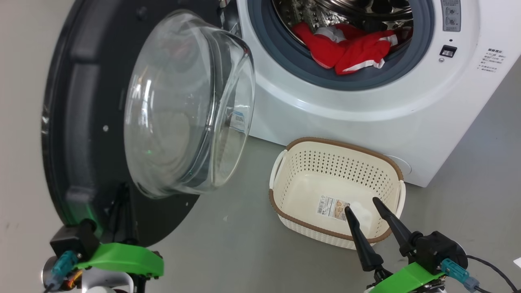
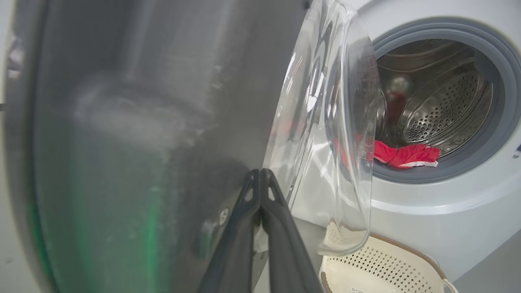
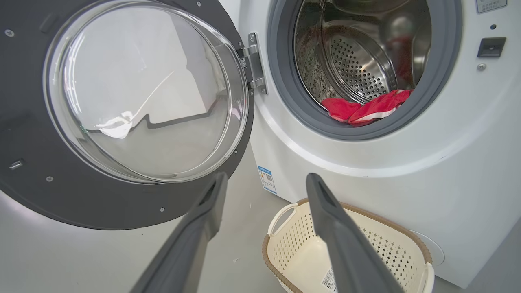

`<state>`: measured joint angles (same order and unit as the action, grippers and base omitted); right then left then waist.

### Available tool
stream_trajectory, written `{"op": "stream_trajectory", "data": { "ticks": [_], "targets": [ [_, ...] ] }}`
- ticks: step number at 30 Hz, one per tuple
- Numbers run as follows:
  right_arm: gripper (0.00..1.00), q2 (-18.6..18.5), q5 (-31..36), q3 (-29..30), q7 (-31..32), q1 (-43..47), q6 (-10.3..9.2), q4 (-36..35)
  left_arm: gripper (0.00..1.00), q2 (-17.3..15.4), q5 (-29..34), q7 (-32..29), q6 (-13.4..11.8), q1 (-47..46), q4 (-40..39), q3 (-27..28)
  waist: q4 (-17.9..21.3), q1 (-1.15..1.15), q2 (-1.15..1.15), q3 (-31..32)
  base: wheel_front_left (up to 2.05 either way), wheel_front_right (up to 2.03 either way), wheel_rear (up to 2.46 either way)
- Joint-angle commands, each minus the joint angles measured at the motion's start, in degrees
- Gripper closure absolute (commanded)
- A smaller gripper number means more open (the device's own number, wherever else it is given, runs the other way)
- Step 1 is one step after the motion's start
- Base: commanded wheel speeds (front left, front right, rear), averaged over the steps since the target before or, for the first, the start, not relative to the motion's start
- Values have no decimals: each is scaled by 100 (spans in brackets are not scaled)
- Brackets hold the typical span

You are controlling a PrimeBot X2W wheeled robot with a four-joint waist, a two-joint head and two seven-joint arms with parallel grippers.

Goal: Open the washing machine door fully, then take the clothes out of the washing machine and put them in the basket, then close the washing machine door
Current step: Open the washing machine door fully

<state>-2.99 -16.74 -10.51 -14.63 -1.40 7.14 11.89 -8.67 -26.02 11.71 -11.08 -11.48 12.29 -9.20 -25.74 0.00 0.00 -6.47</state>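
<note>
Blurring beside closed left jaws, washing machine door [image 2: 122, 122], clothes [image 2: 407, 155] half veiled by its glass, right jaws apart

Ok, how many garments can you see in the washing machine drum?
1: the red clothes lie at the front of the drum, draped onto the grey rubber ring. More may be hidden beneath them.
</note>
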Motion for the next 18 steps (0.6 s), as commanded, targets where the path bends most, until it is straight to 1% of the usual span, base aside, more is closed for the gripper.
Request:
{"op": "stream_trajectory", "data": {
  "ticks": [1,10,18],
  "targets": [
    [0,12,77,-165,-37,-256,35,-106,100,-233,-70,87,-114,-256,4,365,6,0,0,-28,0,0,0],
    [0,12,161,-184,-37,-311,35,-48,100,-255,-163,279,-95,-429,449,718,-18,0,0,-80,0,0,0],
    [0,12,200,-191,-11,-333,35,-48,100,-299,-142,324,58,-690,854,993,-56,0,0,-102,0,0,0]
  ]
}}
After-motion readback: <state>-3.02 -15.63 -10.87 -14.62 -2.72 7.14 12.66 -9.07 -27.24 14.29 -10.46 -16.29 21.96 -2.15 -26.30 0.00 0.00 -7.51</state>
